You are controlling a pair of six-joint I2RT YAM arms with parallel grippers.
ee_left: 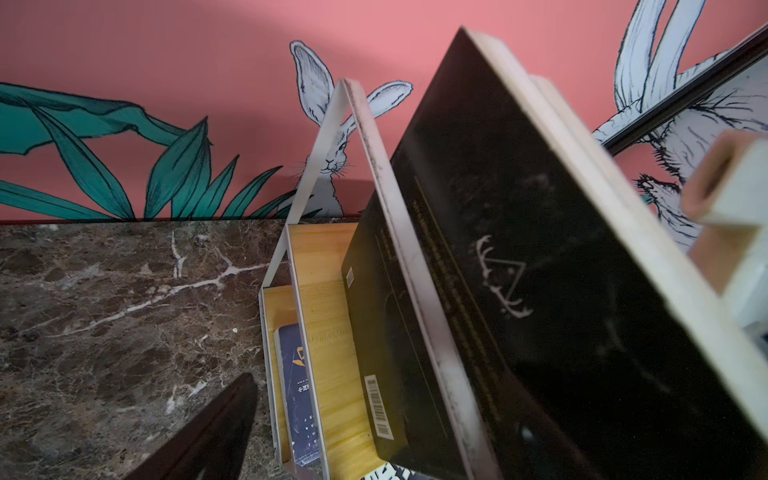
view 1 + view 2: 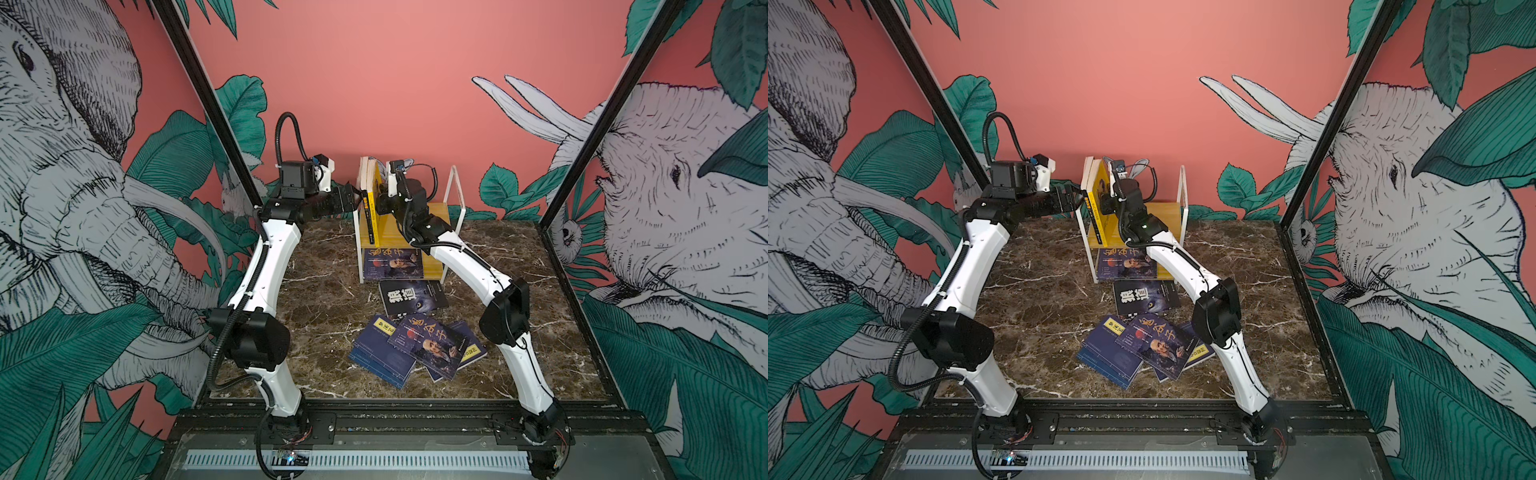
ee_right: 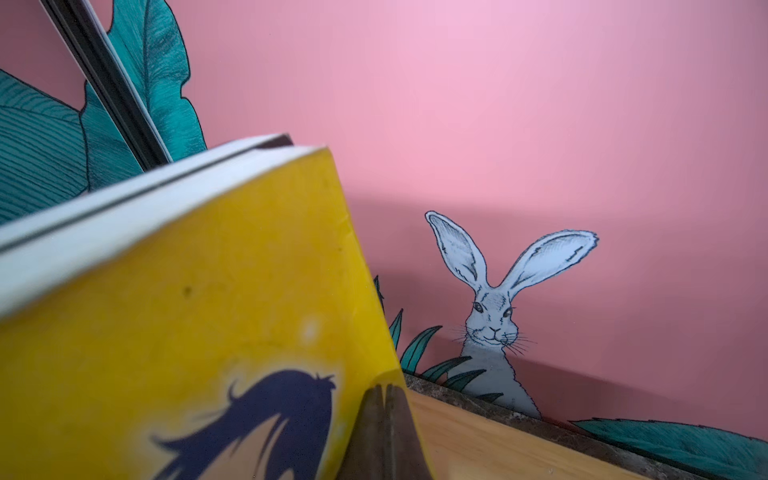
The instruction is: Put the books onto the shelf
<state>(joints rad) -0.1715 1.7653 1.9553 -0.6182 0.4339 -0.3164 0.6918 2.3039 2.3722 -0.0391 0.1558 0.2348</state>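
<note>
The yellow book (image 3: 208,291) stands at the left end of the shelf (image 2: 436,211), on its upper board, beside a black-backed book (image 1: 519,249) leaning on the white loop frame (image 1: 376,166). The right end effector (image 3: 384,401), tips pressed together and holding nothing, sits beside the yellow cover. The left end effector (image 2: 350,198) gapes wide outside that frame, empty. Other books (image 2: 415,349) lie on the counter (image 2: 324,291).
</note>
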